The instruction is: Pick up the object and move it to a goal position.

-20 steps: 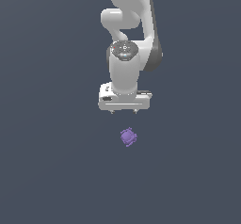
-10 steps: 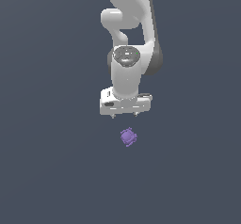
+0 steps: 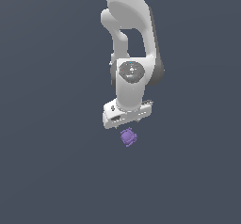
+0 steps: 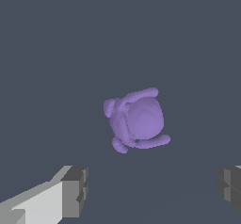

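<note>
The object (image 3: 128, 137) is a tiny purple lumpy piece with small knobs, lying on the dark grey floor. In the exterior view it sits just below the white hand of the arm. My gripper (image 3: 126, 124) hangs right above it, and the tips of its fingers just show below the hand there. The wrist view shows the object (image 4: 137, 119) ahead of the gripper (image 4: 153, 190), with the two grey fingertips (image 4: 75, 191) wide apart and nothing between them. The gripper is open and does not touch the object.
The white arm (image 3: 128, 39) rises from the hand toward the top of the exterior view. A plain dark grey floor (image 3: 52, 162) surrounds everything.
The hand has come down toward the purple object and turned slightly. The gap between hand and object has shrunk. The object has stayed in place.
</note>
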Controlling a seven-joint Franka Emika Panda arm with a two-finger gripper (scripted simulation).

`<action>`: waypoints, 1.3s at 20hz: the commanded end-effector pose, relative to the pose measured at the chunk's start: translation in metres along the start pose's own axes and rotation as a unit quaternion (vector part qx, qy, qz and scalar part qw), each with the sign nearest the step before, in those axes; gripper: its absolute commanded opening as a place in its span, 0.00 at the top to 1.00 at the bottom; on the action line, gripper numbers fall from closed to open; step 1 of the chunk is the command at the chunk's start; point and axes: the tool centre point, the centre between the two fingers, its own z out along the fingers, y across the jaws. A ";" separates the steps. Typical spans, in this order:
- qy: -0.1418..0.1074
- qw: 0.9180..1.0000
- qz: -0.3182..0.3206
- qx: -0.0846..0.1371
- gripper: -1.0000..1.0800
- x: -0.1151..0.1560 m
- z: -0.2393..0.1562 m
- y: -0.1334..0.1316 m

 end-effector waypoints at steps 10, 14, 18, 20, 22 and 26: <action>0.005 0.994 -0.110 -0.002 0.04 0.024 0.030 -0.002; 0.005 0.992 -0.123 -0.002 0.04 0.026 0.033 -0.003; 0.005 0.993 -0.122 -0.001 0.04 0.026 0.034 -0.003; 0.005 0.993 -0.122 -0.001 0.04 0.026 0.037 -0.002; 0.005 0.993 -0.122 -0.002 0.04 0.026 0.043 -0.002; 0.005 0.992 -0.123 -0.002 0.04 0.026 0.063 -0.003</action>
